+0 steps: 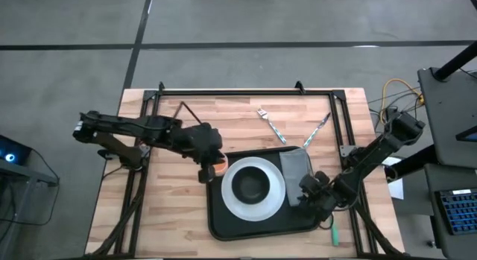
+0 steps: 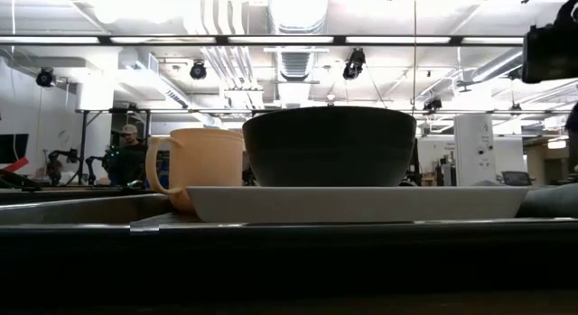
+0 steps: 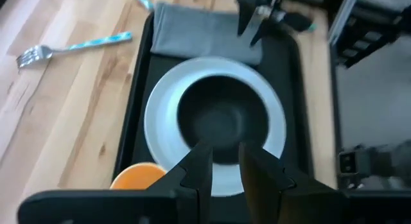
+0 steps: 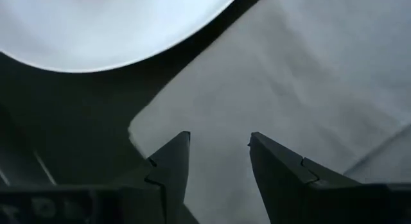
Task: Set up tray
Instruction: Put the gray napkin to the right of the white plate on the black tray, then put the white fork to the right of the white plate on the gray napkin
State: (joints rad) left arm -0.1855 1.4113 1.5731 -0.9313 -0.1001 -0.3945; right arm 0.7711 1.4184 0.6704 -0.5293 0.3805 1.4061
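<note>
The black tray lies on the wooden table, near its front edge. On it stands a white plate with a black bowl on it. An orange cup stands on the tray's left end and a folded grey cloth lies on its right end. My left gripper hovers open and empty beside the cup, pointing at the bowl. My right gripper is open just over the cloth, near the cloth's corner beside the plate. My right gripper comes at the grey cloth slanting down from the table's right side, with one finger on either side of a patch near the cloth's edge. I cannot tell whether the fingertips touch the cloth, which lies flat on the tray.
A fork and a second utensil, both with blue-patterned handles, lie on the bare wood beyond the tray. A green item lies at the table's front right. A black frame runs around the table's edges.
</note>
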